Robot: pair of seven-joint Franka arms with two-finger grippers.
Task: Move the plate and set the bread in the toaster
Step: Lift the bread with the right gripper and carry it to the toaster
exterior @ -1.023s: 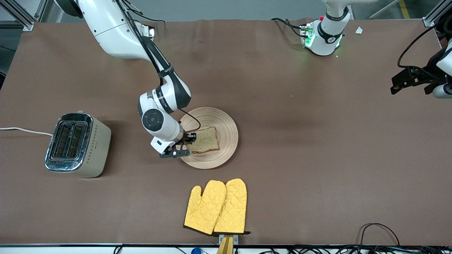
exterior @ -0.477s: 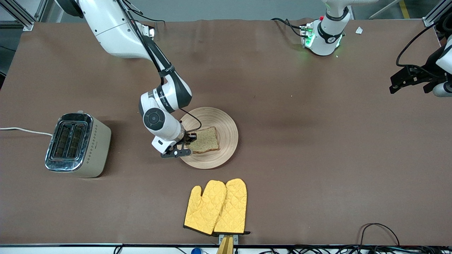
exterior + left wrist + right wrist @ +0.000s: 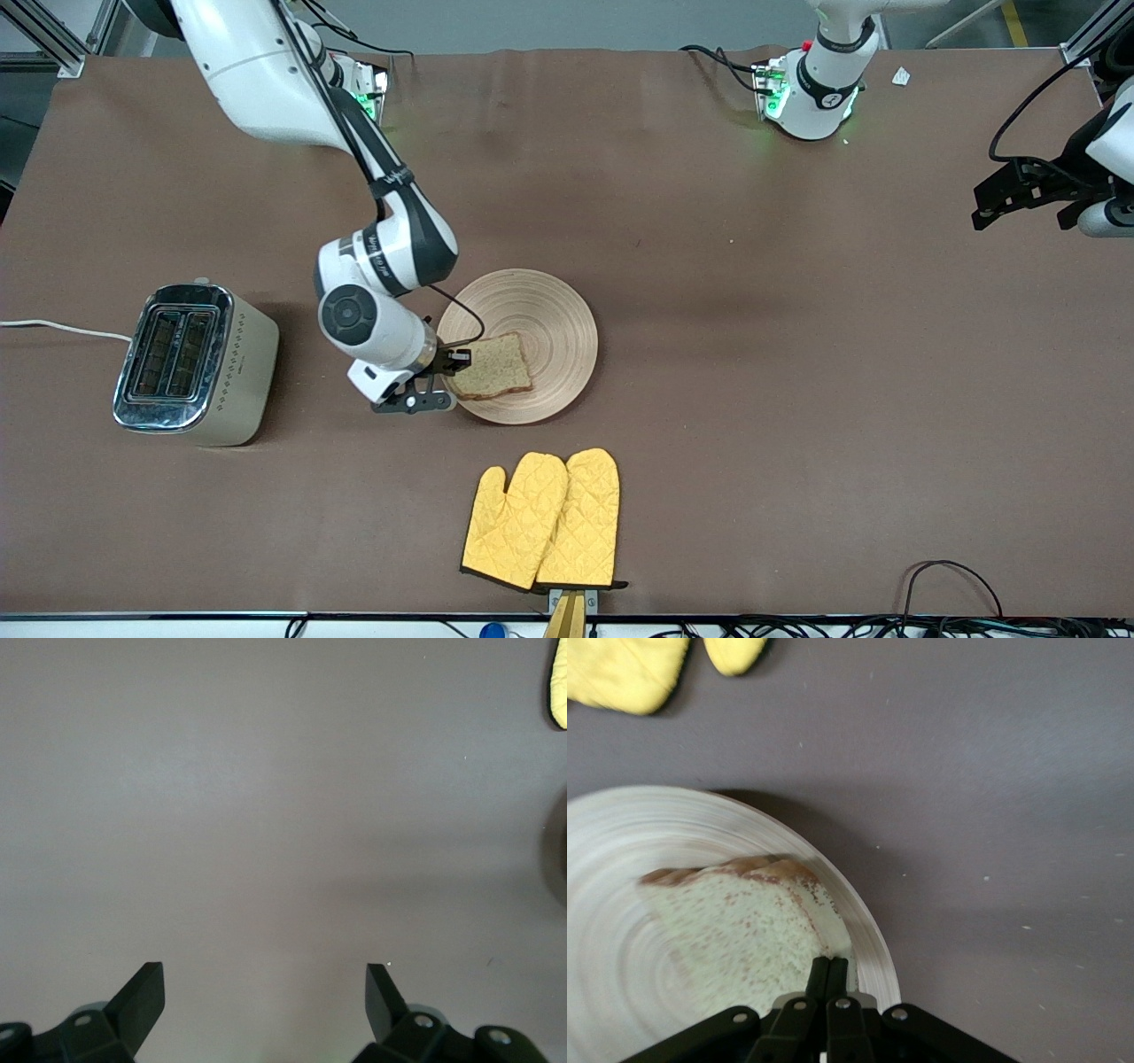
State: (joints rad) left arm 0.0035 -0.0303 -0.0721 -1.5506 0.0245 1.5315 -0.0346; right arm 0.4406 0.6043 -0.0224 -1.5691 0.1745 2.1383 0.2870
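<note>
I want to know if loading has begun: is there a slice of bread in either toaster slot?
No: in the front view both slots of the toaster are empty, and the bread is over the plate.

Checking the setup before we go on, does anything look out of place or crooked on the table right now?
Only the bread: it hangs off-centre above the plate, skewed toward the rim, one edge pinched in the right gripper. The toaster stands upright, the yellow oven mitts lie flat. The left gripper waits open.

High front camera facing the arms, wrist cameras looking down close, right sharing plate (image 3: 540, 310) with front
</note>
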